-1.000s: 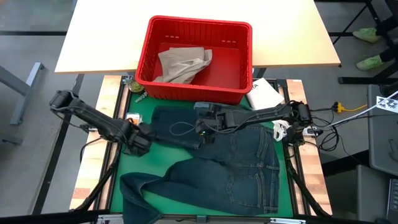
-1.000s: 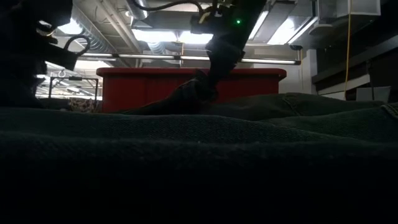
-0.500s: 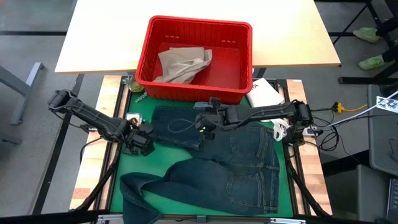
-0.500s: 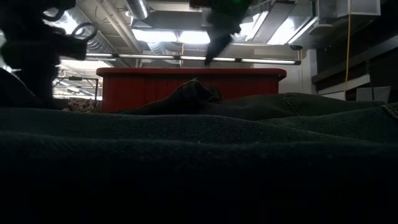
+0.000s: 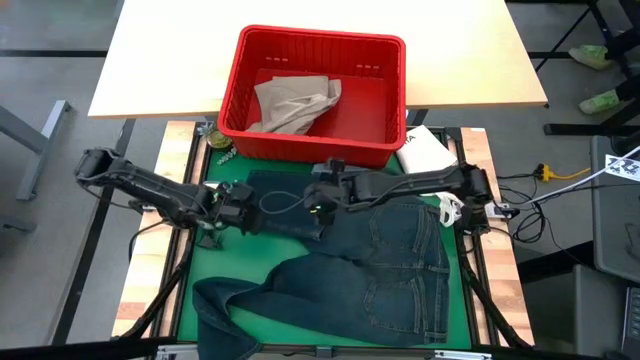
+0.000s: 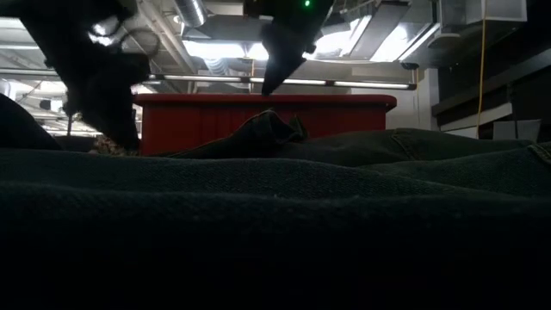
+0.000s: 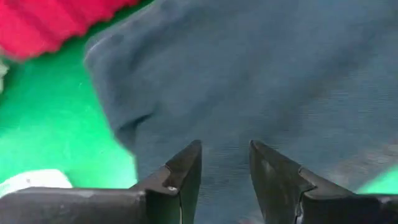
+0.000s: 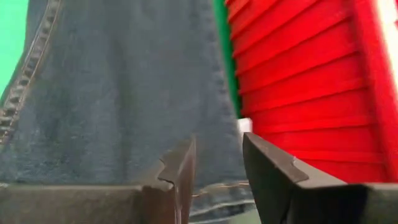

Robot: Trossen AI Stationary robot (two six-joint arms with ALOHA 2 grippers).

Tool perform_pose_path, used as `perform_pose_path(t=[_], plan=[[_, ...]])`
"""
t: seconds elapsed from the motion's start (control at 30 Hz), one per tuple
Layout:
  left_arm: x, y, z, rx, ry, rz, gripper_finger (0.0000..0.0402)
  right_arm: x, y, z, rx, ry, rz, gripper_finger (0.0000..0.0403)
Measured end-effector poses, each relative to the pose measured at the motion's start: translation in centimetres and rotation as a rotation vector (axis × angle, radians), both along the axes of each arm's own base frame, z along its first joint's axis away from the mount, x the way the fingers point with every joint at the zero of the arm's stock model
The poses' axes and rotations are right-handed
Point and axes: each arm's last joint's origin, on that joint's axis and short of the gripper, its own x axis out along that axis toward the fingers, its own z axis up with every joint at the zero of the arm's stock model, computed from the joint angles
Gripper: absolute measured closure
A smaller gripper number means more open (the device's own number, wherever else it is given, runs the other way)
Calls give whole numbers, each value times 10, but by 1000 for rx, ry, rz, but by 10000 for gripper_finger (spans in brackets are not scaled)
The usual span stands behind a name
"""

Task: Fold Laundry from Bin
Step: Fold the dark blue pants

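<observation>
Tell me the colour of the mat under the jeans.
Bright green mat, clearest in the high view.

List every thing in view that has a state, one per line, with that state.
Dark blue denim jeans: spread on the green mat, one leg folded over near the bin.
Tan khaki trousers: crumpled inside the bin.
Bright red slotted plastic bin: upright, holding only the trousers.
Left gripper: open, empty, over the jeans' leg.
Right gripper: open, empty, above the jeans beside the bin.
White flat packet: lying beside the bin.
</observation>
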Motion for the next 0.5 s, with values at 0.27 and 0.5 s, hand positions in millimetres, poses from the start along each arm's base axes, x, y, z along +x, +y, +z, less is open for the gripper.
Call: perform_pose_path(t=[0.27,0.5], plan=[[-9,40,-28,-25,3,199,273,14,2,-36,7,84,6,270],[-13,67,-43,5,-86,304,273,25,5,-62,80,123,42,270]])
